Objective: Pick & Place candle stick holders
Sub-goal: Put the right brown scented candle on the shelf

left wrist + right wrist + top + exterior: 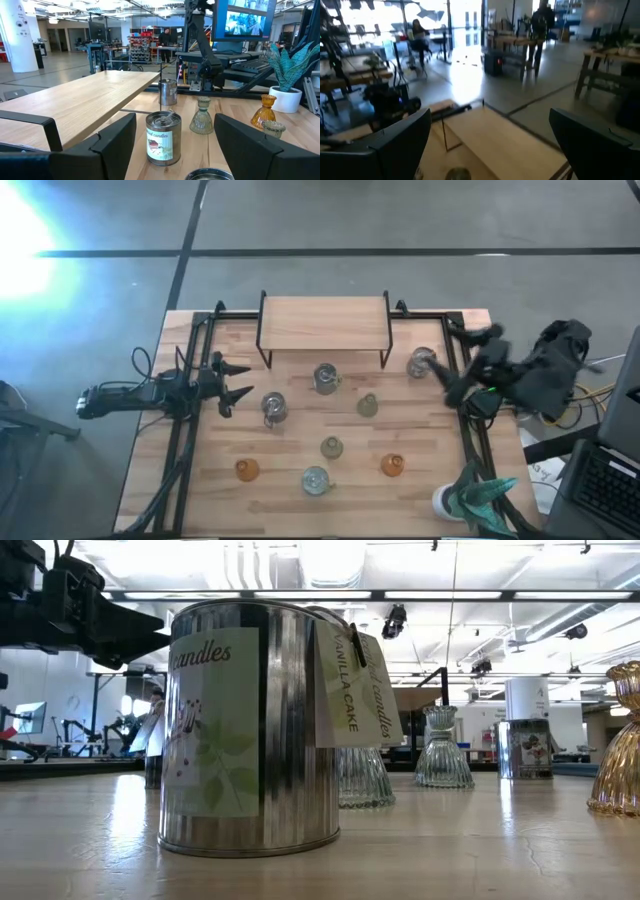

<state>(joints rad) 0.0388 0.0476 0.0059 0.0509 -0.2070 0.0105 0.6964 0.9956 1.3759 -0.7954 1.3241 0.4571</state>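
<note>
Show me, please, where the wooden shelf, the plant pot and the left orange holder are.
wooden shelf (323, 323): high view, middle of its top board
plant pot (447, 501): high view, white rim
left orange holder (247, 470): high view, its top

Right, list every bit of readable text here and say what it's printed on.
"candles": pale green label of the ribbed silver tin can.
"VANILLA CAKE": hanging paper tag on that can.
"candles": label of the small silver tin; the word before it is unreadable.
Smaller label print: blurred.
</note>
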